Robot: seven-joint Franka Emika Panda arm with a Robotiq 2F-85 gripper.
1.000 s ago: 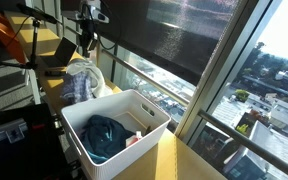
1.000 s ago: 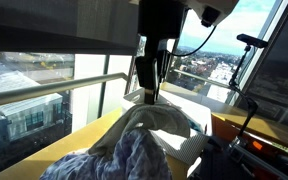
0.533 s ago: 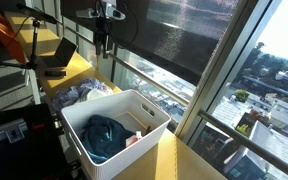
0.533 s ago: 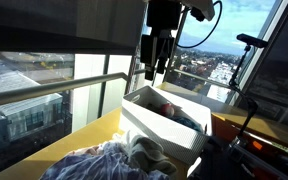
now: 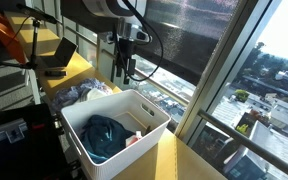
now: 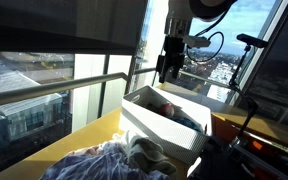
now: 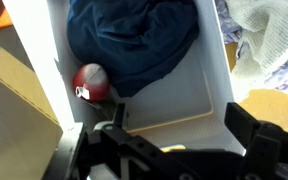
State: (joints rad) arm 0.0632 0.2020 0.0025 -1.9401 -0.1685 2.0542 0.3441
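The white bin (image 5: 152, 112) sits open-topped on the yellow bench (image 5: 174, 158). In an exterior view its long axis runs from about 8 o'clock to 2 o'clock, and one short wall runs near the window glass (image 5: 199, 85) that closes off the bench's far edge. At the bin's 10 o'clock side a loose cloth heap (image 5: 84, 92) lies on the bench just beside a long wall, so there is little room on that side. Above the rim the air is open. The arm (image 5: 112, 8) comes in from the top of the picture and hangs nearly plumb, wrist pointing straight down. The fingers (image 7: 256, 148) are well above the bin's rim, over the end nearest the window, and touch nothing. In the wrist view they are spread wide with only the bin's white floor and short wall showing between them, and they have hold of nothing. A blue garment (image 7: 134, 40) lies crumpled inside the bin at 12 o'clock in that view, spreading almost from one long wall to the other with no clear long axis. A small red-and-white thing (image 7: 91, 82) rests at 9 o'clock, touching the garment's edge close to the long wall; what it is cannot be told. The heap shows at 2 o'clock, outside the bin.
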